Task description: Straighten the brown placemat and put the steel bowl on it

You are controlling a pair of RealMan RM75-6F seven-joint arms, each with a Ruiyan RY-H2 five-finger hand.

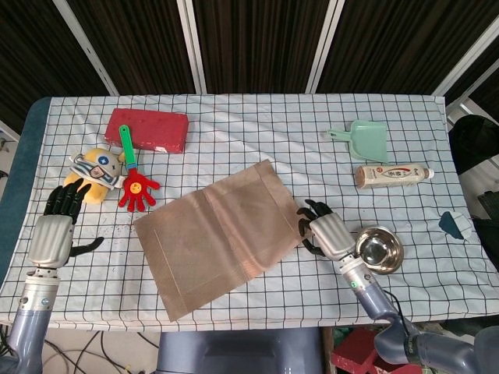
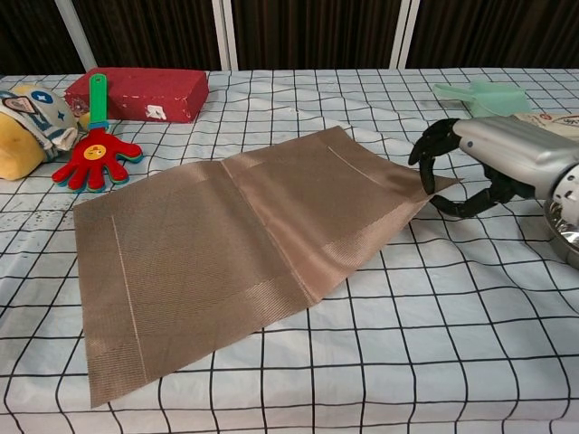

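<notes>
The brown placemat (image 1: 222, 238) (image 2: 244, 262) lies skewed across the middle of the checked cloth, with a crease down its middle. My right hand (image 1: 327, 236) (image 2: 493, 158) pinches its right corner, which is lifted slightly off the cloth. Just right of that hand the steel bowl (image 1: 380, 249) (image 2: 565, 231) stands upright with nothing in it. At the table's left edge my left hand (image 1: 53, 234) rests with its fingers spread and holds nothing; the chest view does not show it.
A red block (image 1: 148, 128), a yellow plush toy (image 1: 93, 171) and a red hand-shaped clapper (image 1: 134, 183) lie at the back left. A green dustpan (image 1: 362, 140) and a tube (image 1: 394, 176) lie at the back right. A small blue object (image 1: 454, 224) sits at the right edge.
</notes>
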